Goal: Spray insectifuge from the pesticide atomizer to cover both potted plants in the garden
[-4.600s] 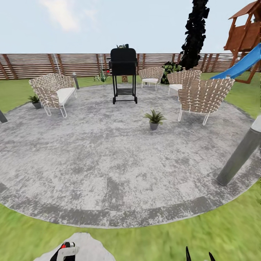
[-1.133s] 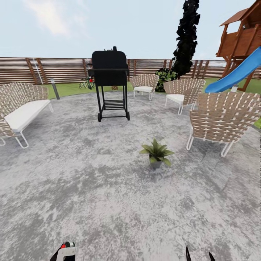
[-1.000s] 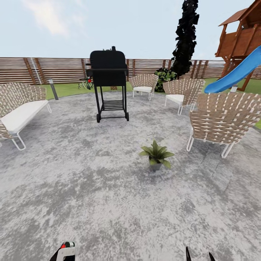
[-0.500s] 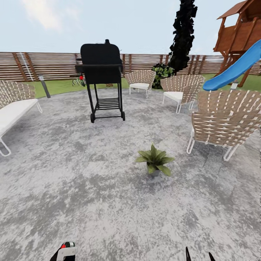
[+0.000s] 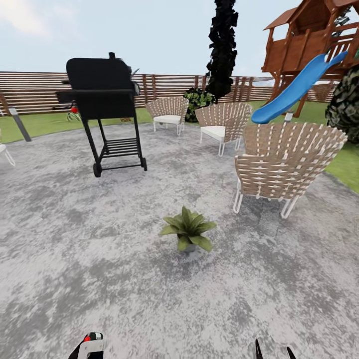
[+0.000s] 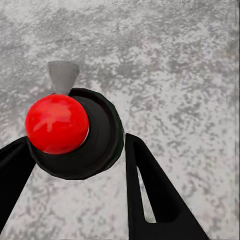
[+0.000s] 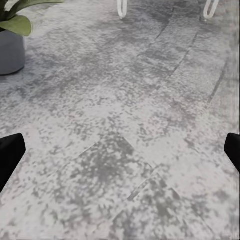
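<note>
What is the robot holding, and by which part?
The left gripper grips the pesticide atomizer around its dark body, below the red-capped head. The right gripper is open, holding nothing.

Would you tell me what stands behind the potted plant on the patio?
Behind the potted plant stand a black grill, three woven chairs, nearest, then the fence. The grill hides part of the fence.

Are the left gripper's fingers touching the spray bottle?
Touching. The left wrist view shows the left gripper closed on the pesticide atomizer, both black fingers pressed against its dark body.

Grey stone patio point(image 5: 75, 259), wicker chairs point(image 5: 286, 167), grill point(image 5: 102, 107)
</note>
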